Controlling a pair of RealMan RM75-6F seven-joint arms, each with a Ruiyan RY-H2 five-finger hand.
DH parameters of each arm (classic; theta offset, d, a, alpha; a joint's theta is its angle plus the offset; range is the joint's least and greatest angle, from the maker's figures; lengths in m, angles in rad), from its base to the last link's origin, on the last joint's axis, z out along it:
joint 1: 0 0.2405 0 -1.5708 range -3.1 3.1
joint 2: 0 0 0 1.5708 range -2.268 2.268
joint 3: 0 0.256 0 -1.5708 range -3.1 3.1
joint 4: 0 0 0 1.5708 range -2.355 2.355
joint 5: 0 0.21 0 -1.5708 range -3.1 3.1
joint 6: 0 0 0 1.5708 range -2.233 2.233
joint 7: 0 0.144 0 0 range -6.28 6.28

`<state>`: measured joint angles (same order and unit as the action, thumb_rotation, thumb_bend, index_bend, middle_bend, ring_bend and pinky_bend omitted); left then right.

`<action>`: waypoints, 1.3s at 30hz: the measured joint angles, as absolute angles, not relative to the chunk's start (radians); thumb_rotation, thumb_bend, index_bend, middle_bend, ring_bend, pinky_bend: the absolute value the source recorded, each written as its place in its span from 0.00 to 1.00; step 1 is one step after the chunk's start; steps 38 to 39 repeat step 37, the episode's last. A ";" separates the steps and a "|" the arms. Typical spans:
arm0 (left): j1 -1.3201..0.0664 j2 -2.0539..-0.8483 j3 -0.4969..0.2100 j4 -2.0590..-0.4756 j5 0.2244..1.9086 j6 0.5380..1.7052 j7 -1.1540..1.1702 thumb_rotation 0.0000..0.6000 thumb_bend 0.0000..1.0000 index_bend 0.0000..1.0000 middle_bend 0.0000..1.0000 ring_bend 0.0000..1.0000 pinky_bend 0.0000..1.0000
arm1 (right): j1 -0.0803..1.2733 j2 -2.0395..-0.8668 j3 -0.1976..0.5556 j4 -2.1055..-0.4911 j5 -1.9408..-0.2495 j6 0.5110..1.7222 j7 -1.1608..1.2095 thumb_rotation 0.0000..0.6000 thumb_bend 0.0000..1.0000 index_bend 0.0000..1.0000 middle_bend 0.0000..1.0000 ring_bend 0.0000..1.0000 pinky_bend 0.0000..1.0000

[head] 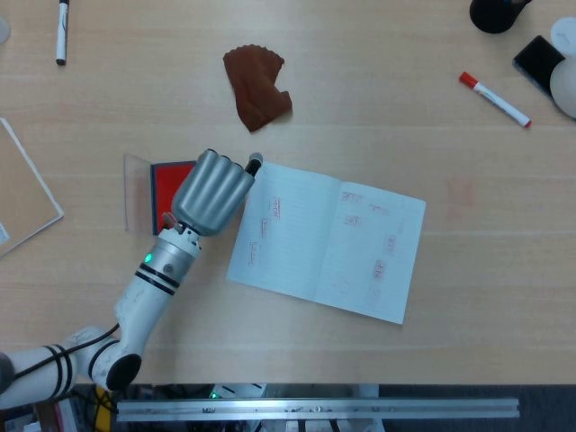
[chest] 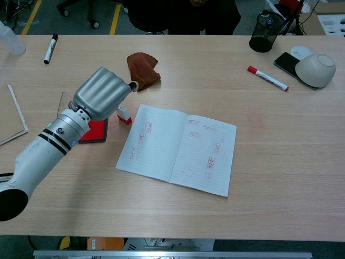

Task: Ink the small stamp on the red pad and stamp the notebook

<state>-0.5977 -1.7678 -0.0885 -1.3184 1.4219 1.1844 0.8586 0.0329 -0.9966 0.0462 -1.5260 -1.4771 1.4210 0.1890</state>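
Stamp: small, white over red, standing on the table in the gap between red pad and notebook, close to the notebook's upper left corner.
Left hand: raised above pad and stamp with fingers curled inward; the chest view shows the stamp free below it, so the hand appears to hold nothing.
Right hand: in neither view.
Direction: stamp lies just beneath and slightly toward the notebook side of the hand; a short descent should reach it.
Axis: stamp looks upright, red end down.
Pad: partly hidden under the hand in the head view, its clear lid lying open on the far-left side.
Notebook: open flat, long axis slanting down to the right, faint red prints already on both pages.
Room: bare wood surrounds the notebook; brown cloth sits well behind.
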 measured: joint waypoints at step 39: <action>-0.099 -1.227 0.039 -1.647 1.509 1.623 0.261 1.00 0.27 0.39 0.56 0.58 0.87 | 0.112 -1.031 0.051 -1.598 -1.510 1.379 0.073 1.00 0.30 0.15 0.31 0.18 0.22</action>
